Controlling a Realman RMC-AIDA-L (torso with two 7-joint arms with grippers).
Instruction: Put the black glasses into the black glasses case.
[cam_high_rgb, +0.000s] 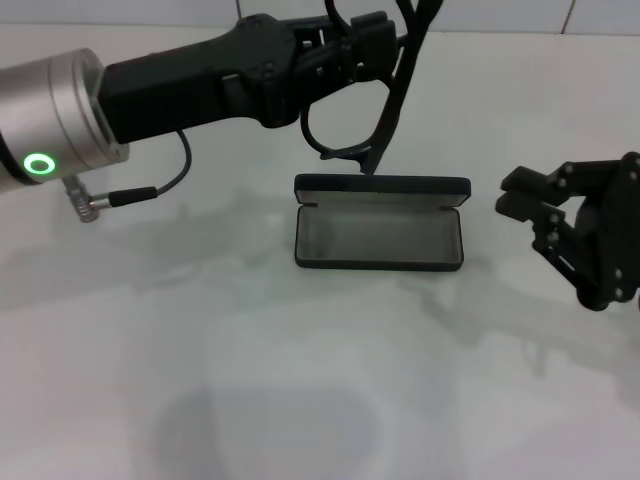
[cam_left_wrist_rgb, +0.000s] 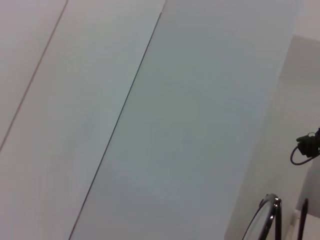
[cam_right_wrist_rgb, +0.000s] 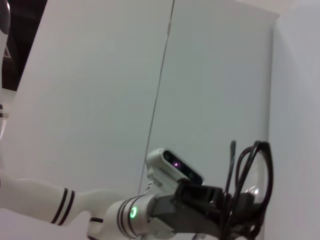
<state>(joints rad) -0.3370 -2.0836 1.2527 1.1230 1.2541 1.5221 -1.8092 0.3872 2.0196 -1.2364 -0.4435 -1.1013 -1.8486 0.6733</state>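
On the white table (cam_high_rgb: 300, 380), nearest the robot, bare surface is stretching up to the black glasses case (cam_high_rgb: 380, 222), which is lying open with its grey lining facing up and its lid standing along the far edge. Off to the case's right, well apart from it, the right gripper (cam_high_rgb: 520, 205) is hanging well above the table with its fingers closed and nothing between them.

Beyond the case, the left gripper (cam_high_rgb: 372, 45) is reaching in from the left and hanging above the lid's far edge. Its fingers are closed on the black glasses (cam_high_rgb: 385, 100), which are dangling downward; whether the lowest tip is touching the lid cannot be told.

From the left wrist camera, only a lens rim and a thin arm of the glasses (cam_left_wrist_rgb: 267, 220) are showing at the frame's edge against pale wall panels; the case is not showing there. From the right wrist camera, the left gripper (cam_right_wrist_rgb: 220, 205) is appearing from the side, pinching the glasses (cam_right_wrist_rgb: 255, 175) by the frame, with a green ring light (cam_right_wrist_rgb: 132, 212) glowing on the wrist behind it.
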